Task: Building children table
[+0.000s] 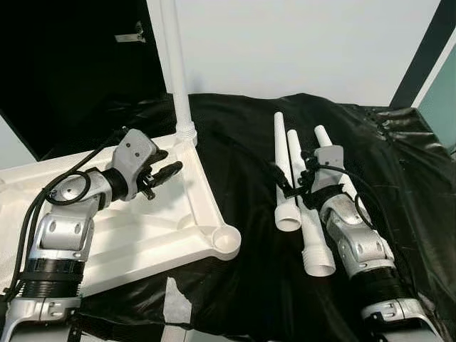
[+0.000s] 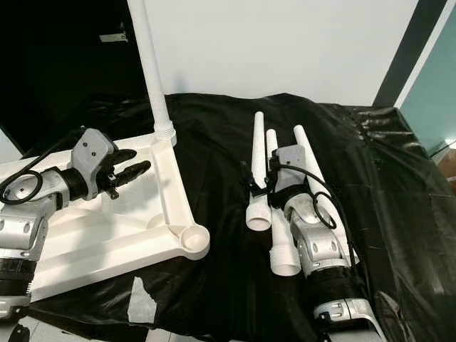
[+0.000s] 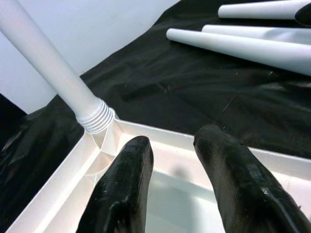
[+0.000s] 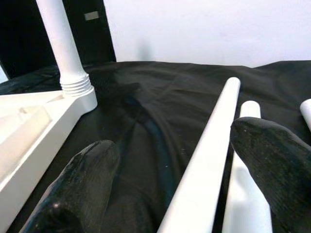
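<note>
Upright leg point(image 1: 176, 68) beside open black cloth point(image 1: 242, 149)

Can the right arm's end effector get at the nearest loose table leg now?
Probably yes: the right end effector is open and straddles the leftmost table leg on the black cloth; nothing lies between.
</note>
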`<state>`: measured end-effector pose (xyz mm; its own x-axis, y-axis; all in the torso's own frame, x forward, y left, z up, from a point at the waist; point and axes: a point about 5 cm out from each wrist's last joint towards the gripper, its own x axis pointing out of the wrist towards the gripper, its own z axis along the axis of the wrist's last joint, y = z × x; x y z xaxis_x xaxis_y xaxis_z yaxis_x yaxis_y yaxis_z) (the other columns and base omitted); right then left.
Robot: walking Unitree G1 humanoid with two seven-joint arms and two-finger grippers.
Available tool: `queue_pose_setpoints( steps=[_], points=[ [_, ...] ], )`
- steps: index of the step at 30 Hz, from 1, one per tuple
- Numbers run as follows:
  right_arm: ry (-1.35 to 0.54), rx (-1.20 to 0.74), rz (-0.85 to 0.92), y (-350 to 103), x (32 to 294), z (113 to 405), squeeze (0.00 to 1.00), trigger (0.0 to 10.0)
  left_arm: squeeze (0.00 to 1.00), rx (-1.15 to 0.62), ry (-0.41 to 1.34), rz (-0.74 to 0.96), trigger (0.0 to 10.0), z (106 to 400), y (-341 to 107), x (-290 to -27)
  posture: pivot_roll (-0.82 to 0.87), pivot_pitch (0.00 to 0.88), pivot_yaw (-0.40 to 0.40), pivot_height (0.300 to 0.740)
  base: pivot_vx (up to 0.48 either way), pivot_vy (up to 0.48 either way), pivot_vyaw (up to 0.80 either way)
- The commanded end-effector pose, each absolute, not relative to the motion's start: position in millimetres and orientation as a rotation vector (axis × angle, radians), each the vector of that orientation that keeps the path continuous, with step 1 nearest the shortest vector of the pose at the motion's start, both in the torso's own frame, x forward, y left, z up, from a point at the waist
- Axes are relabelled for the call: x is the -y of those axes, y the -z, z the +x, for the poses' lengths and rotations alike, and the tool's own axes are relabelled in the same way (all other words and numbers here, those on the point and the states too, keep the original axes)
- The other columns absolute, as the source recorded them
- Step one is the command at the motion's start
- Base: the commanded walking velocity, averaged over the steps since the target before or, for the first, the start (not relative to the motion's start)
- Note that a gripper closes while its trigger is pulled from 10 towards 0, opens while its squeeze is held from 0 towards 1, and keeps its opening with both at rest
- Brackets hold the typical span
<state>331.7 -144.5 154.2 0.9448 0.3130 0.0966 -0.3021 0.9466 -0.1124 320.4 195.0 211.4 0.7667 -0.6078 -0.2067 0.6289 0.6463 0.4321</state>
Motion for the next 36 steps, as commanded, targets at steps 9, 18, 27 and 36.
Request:
queue_pose_setpoints(
  steps=[9, 18, 27, 36],
  points=[
    [-0.281, 0.122, -0.097, -155.4, 150.4, 333.2, 0.0, 10.0, 0.0, -0.054, 0.688, 0.466, 10.0, 317.9, -196.7, -183.3, 0.07, 0.0, 0.011, 0.74, 0.0, 0.0, 0.0],
    [-0.171, 0.091, -0.086, -157.3, 158.4, 335.1, 0.0, 10.0, 0.0, 0.009, 0.858, 0.406, 10.0, 302.4, -198.4, -154.6, 0.07, 0.0, -0.005, 0.74, 0.0, 0.0, 0.0],
    [-0.058, 0.028, -0.038, -157.0, 174.4, 330.0, 0.0, 10.0, 0.0, 0.064, 1.014, 0.415, 10.0, 288.0, -203.7, -136.8, 0.07, 0.0, -0.012, 0.74, 0.0, 0.0, 0.0],
    [0.084, -0.082, 0.031, -151.3, 204.7, 313.0, 0.0, 10.0, 0.0, 0.093, 1.075, 0.438, 10.0, 280.8, -212.7, -129.9, 0.05, 0.0, -0.011, 0.74, 0.0, 0.0, 0.0]
  ],
)
